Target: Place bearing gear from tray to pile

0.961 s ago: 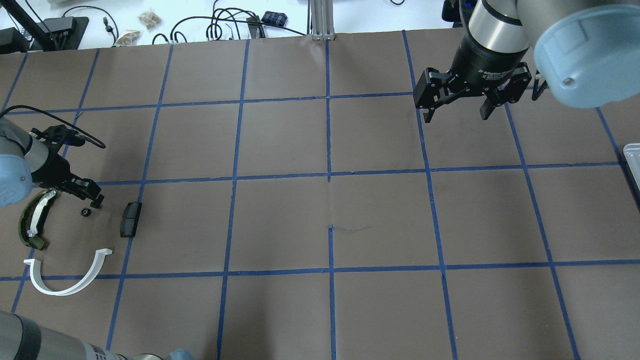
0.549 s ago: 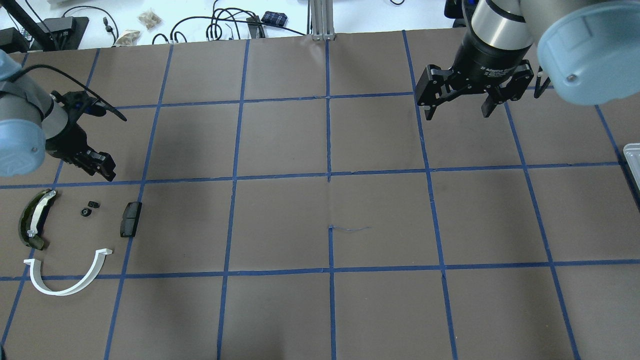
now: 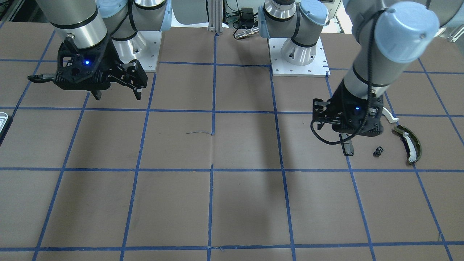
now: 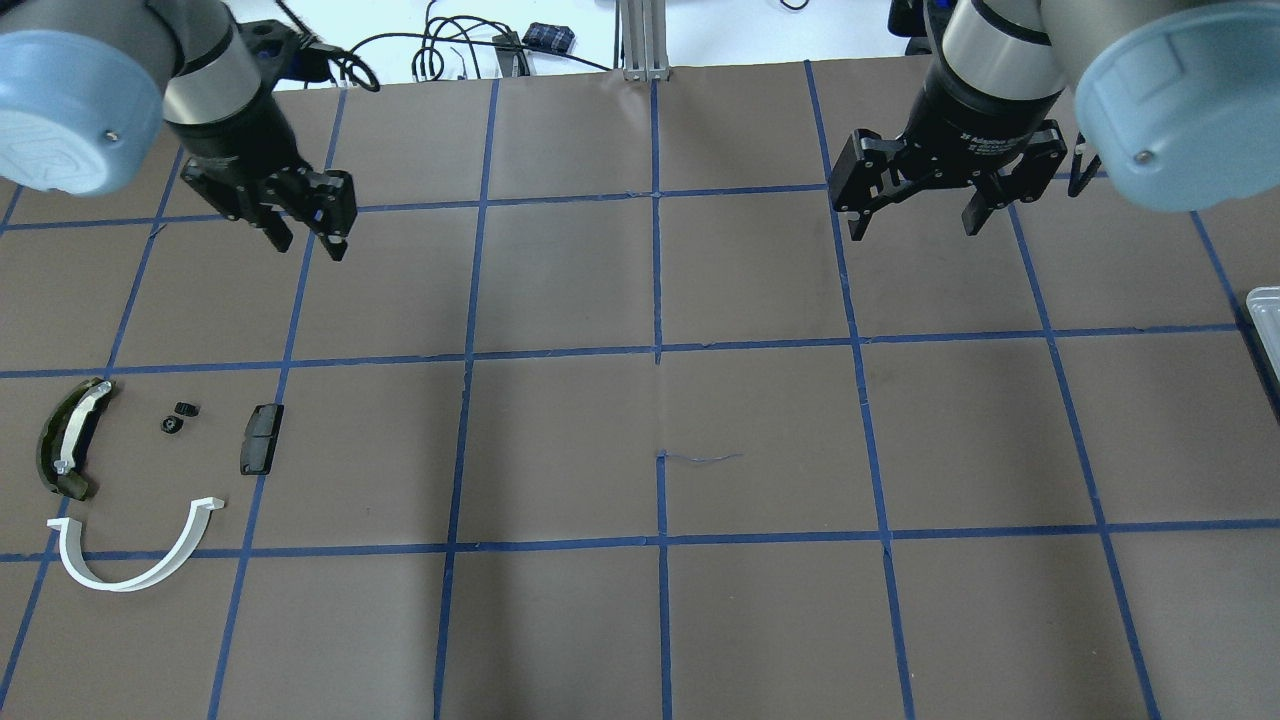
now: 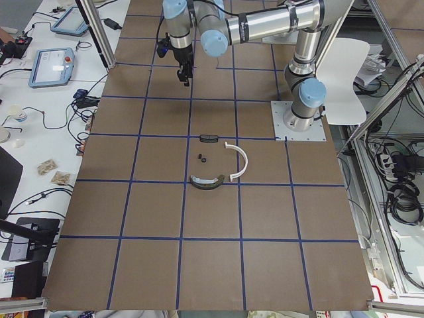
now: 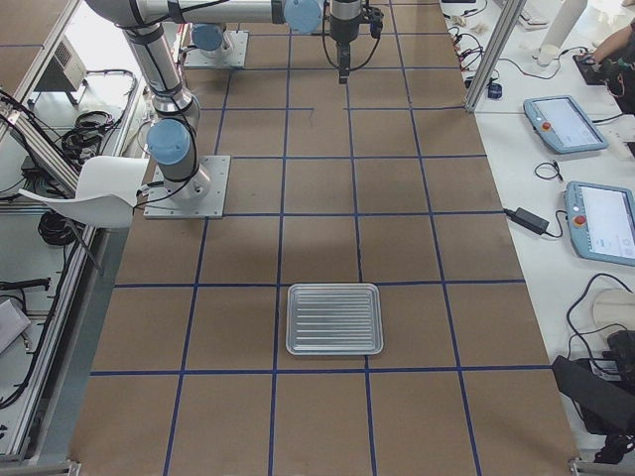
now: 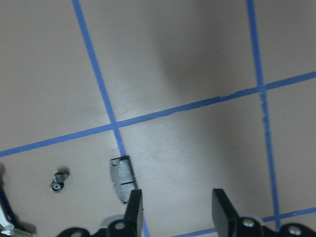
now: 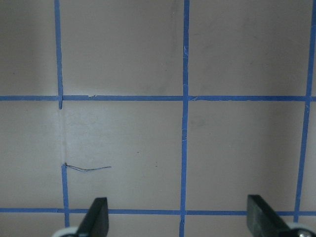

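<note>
left gripper [image 4: 310, 245] parted, empty, well apart from bearing gear [image 4: 172, 425]; right gripper [image 4: 913, 230] wide apart, empty.

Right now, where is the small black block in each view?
Overhead: black block, lower left.
Front-facing: block, right of centre.
Exterior left: block, above centre.
Left wrist: block, lower left.
Exterior right, right wrist: not in view.
Landmark: two tiny black parts beside it, in those four views.
</note>
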`<state>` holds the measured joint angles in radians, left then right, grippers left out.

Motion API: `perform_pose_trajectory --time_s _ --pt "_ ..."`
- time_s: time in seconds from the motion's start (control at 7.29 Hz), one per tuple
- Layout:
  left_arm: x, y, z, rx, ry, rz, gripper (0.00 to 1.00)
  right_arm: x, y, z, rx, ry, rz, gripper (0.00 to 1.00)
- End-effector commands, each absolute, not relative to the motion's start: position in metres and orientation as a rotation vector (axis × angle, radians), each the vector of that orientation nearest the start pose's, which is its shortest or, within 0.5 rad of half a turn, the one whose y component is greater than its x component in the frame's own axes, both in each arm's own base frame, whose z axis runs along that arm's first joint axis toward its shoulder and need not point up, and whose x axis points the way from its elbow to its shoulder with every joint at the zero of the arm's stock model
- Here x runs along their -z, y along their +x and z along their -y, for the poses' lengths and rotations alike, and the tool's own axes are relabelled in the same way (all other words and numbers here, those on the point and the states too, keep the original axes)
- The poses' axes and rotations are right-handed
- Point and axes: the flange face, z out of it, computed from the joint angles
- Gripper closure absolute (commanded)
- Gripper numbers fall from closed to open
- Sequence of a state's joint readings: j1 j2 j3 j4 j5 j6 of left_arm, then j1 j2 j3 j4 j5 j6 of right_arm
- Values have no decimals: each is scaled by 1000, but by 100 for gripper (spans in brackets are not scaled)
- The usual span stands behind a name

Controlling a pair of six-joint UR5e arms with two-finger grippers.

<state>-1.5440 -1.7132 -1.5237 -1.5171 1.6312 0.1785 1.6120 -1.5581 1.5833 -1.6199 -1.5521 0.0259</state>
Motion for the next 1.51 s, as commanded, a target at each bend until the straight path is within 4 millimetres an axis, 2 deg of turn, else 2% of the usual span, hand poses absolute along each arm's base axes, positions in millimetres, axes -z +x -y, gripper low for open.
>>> perform_pose_trajectory --time_s 0.0,0.14,0.27,0.41,0.69,1.37 --pt "-468 -182 523 0 112 -3168 37 -481 155 493 38 -36 -3133 0" --pt "-482 -185 504 35 155 -3157 33 -480 155 493 36 -34 -3131 0" --pt "-499 -174 485 74 259 -3074 25 -481 155 494 38 -39 -3131 0" --pt "-501 -166 471 81 278 -3051 15 -485 155 495 59 -36 -3132 0" --pt "-498 -142 460 87 177 -3066 0 -484 155 495 57 -31 -3132 0" --pt "-497 -140 462 92 102 -3090 0 -482 155 495 50 -31 -3129 0"
